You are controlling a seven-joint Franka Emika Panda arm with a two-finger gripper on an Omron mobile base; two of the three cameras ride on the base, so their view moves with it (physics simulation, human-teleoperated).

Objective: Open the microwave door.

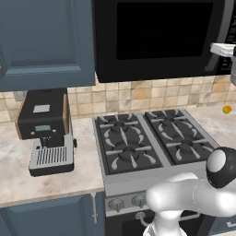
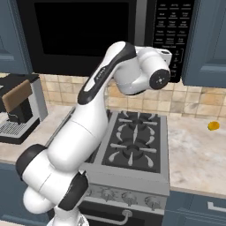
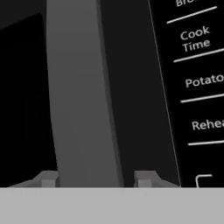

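1. Two grey fingertips (image 3: 49,178) sit nearest the lens in the hand view, one on each side of the long grey handle bar (image 3: 83,87). The end effector (image 3: 94,179) therefore straddles the bar, jaws apart by about the bar's width. One tip looks flush against it and the other shows a thin dark sliver, so I cannot tell whether the bar is firmly pinched or only bracketed. The bar is the one part of the door a pull can act on, which would explain this placement. The glass of the microwave door (image 3: 22,87) lies to one side of the end effector. The button panel (image 3: 197,78), with its "Cook Time" and "Potato" labels, lies to the other.

2. In the left base view the white arm (image 1: 193,198) rises close to the camera and reaches up and away. The end effector meets the far right edge of the microwave (image 1: 156,76), level with the lower part of the handle. The door lies flush and closed, stretching away to the end effector's left. The stove (image 1: 152,138) is well below it. The coffee machine (image 1: 46,124) stands on the worktop (image 1: 83,170), far off to the left and down, out of the way of any swing.

3. In the right base view the arm arcs over the stove with the wrist turned toward the appliance front. The end effector sits at the seam between door and button panel. The task looks to be at the grasp step, with the door not yet opened. The handle is on the right, so the hinge is probably at the far left, and a pull would need to curve outward.
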